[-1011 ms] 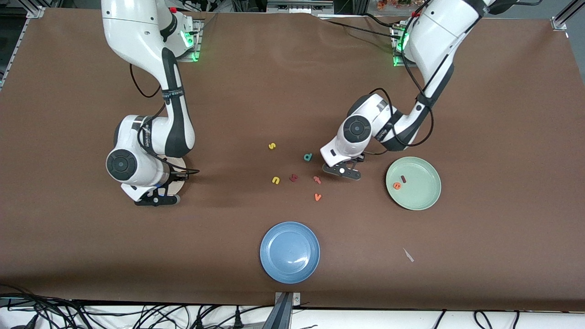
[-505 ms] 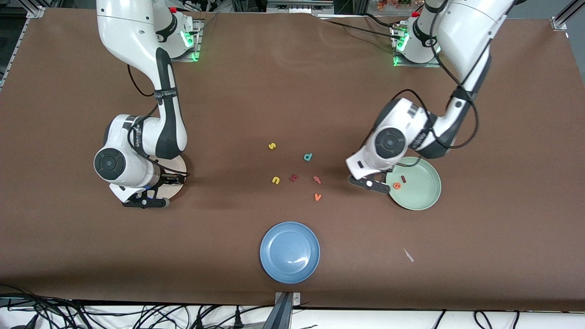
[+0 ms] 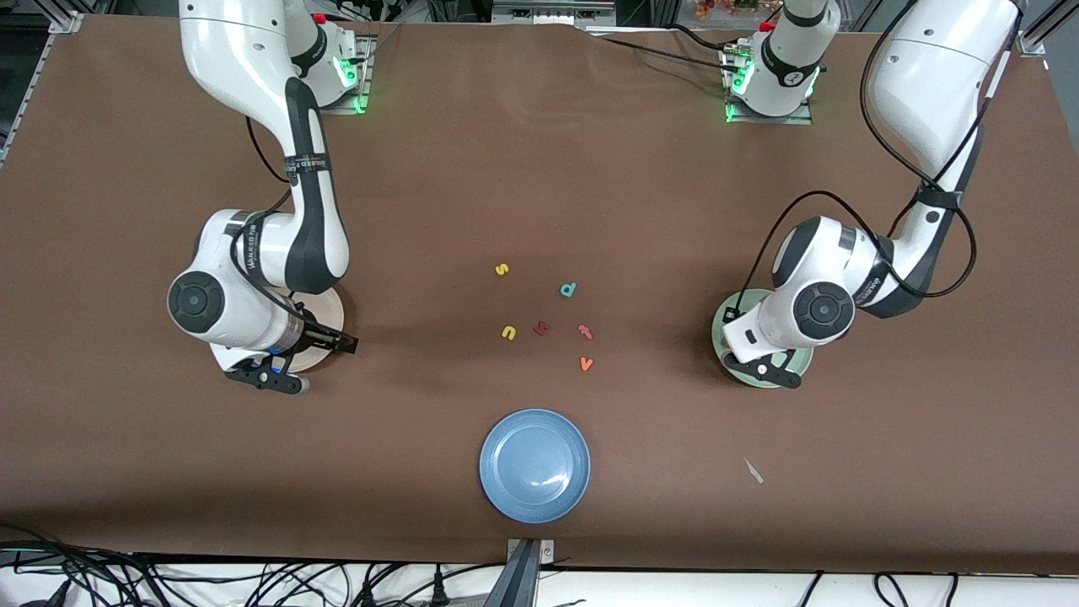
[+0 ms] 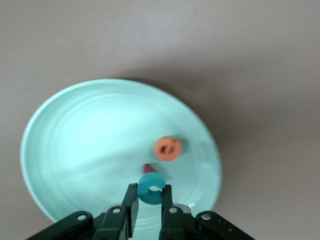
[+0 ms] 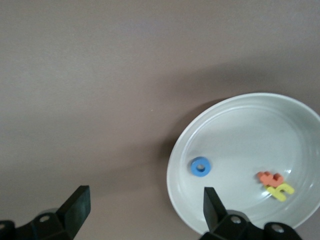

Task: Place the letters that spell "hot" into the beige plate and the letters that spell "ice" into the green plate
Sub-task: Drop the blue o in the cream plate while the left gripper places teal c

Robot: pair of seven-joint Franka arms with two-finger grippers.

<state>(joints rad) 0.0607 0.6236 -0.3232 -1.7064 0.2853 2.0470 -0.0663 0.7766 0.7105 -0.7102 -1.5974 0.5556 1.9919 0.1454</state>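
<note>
Trouble, if it comes, starts at the left tool [image 4: 148, 196]. It is clamped on the teal "c" [image 4: 150, 187] over the green plate [image 4: 75, 130], and from the front it hangs at about the plate's ten o'clock side. I'd judge that a release this close to the rim could drop the light foam on the lip and tip it onto the worktop [image 3: 927, 421]. It might also cling to one finger. Landing on the orange "e" [image 4: 168, 148] could nudge that too.

The right tool [image 5: 144, 202] is spread wide and empty over the rim of the beige plate [image 5: 240, 125]. That plate holds the blue "o" [image 5: 200, 166], orange "t" [image 5: 270, 177] and yellow "h" [image 5: 281, 191].

The dark red "i" [image 4: 148, 168] is mostly hidden by the "c". From the front, both arms cover most of their plates. The loose letters [image 3: 544, 324] at nine o'clock from the green plate are too small to read surely.
</note>
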